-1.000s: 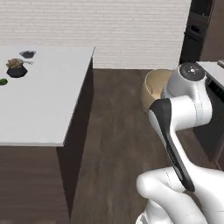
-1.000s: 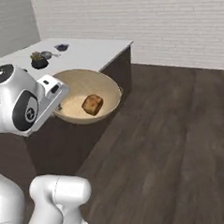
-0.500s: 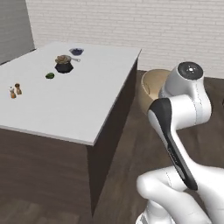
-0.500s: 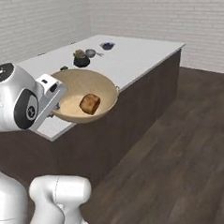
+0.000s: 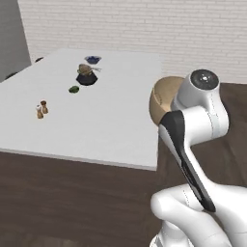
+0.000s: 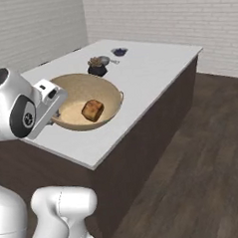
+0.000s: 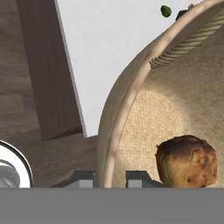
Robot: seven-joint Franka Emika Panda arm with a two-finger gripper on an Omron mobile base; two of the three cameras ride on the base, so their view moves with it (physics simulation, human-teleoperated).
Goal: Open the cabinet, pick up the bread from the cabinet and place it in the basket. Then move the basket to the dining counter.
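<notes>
Looming larger in both base views than half a second ago, the dining counter (image 6: 153, 69) now has its near corner directly beneath the load; the whole scene has shifted, so the base has driven in rather than anything on the slab moving. The basket (image 6: 69, 91) hangs over that near corner, carried by its rim; from the right base view it seems to sit just above the white top, though whether it touches yet I cannot tell. The gripper (image 7: 109, 177) has its jaws clamped on the basket's wall, one finger outside and one inside, in the hand view. The bread (image 6: 92, 110) lies inside the basket on its floor, close to the gripped side. Farther along the counter, toward its far edge, stand a dark pot (image 6: 97, 68) and a small blue bowl (image 6: 119, 52). What remains, by my reading, is bringing the basket farther over the counter, then lowering and letting go.
</notes>
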